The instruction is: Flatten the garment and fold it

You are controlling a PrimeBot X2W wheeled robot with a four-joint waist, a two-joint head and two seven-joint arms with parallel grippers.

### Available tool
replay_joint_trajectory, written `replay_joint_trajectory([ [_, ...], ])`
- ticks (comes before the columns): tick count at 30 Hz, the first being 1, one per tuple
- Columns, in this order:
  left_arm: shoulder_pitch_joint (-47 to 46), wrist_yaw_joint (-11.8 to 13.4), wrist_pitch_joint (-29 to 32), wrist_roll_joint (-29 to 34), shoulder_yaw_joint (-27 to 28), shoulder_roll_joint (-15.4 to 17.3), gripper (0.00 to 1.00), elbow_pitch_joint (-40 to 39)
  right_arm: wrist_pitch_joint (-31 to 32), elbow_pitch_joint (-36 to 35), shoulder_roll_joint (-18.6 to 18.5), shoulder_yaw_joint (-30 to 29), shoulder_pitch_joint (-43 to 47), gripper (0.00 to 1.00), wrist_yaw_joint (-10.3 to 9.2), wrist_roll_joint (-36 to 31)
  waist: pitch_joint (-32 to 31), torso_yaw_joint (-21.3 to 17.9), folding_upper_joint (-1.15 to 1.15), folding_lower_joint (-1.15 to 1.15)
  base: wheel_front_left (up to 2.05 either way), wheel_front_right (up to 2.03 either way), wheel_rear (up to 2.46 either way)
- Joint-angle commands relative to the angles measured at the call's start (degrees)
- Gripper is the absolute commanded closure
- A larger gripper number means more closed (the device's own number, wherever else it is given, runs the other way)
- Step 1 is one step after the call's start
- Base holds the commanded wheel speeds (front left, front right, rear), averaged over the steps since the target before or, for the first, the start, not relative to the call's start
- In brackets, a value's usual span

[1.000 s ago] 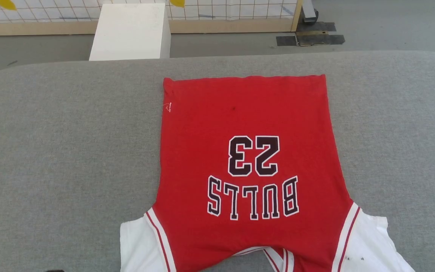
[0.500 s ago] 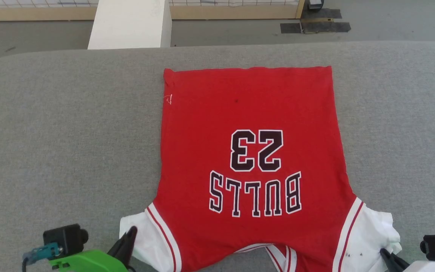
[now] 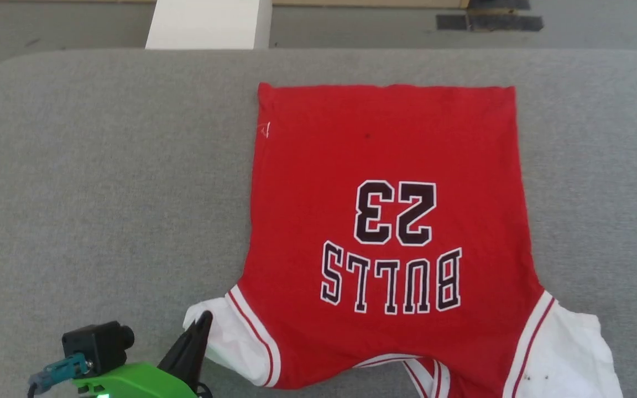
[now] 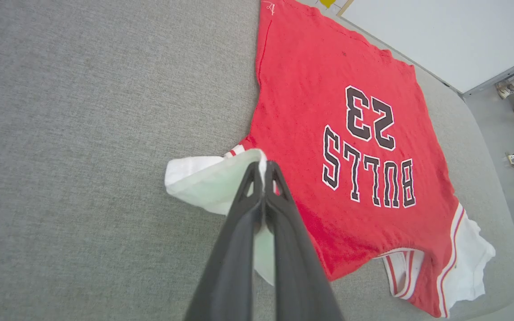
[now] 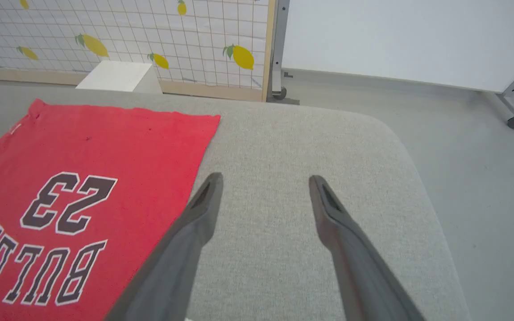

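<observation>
The shirt (image 3: 385, 166) is lying flat, print side up, right of the middle of the grey padded table (image 3: 103, 166). Its long axis is running from the robot's side toward the far edge. The straight hem is pointing away from the robot and the neck and sleeves are sitting nearest it, so the "BULLS 23" lettering is reading upside down in the head view. The left gripper (image 4: 263, 167) is pinching the white sleeve on the robot's left, its two dark fingers pressed together on the sleeve's edge, and the cloth there is curling up off the table. The right gripper (image 5: 263, 183) is standing wide apart over bare table just right of the shirt's red side, holding nothing; its tips are well clear of the table. The bottom of the head view is cutting off the striped neck trim and part of the sleeve on the right. A white box (image 3: 208, 25) beyond the table is showing only in part.
</observation>
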Motion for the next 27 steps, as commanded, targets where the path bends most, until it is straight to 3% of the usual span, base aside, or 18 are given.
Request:
replay_joint_trajectory([
  [1,-1.0,-0.6,-0.6,0.7,-0.1,-0.6,1.0,-0.4,1.1,0.0,-1.3,0.6,-4.5,0.0,-0.09,-0.8,3.4,2.5,0.0,0.0,0.0,0.0,0.0],
  [7,-4.4,-1.8,-2.1,2.4,-2.2,-2.2,1.0,-2.0,5.8,7.4,-5.0,7.3,-21.9,0.0,-0.09,-2.0,10.1,5.6,0.0,0.0,0.0,0.0,0.0],
  [16,-10.2,-3.3,-3.1,5.3,-5.6,-4.4,1.0,-3.0,8.5,25.7,-4.6,12.9,-41.6,0.0,-0.09,-7.7,19.1,9.5,0.0,0.0,0.0,0.0,0.0],
  [27,-14.1,-4.5,-3.6,6.6,-8.0,-6.2,1.0,-1.4,8.1,37.6,-4.0,13.1,-46.4,0.0,-0.09,-11.5,23.3,12.8,0.0,0.0,0.0,0.0,0.0],
])
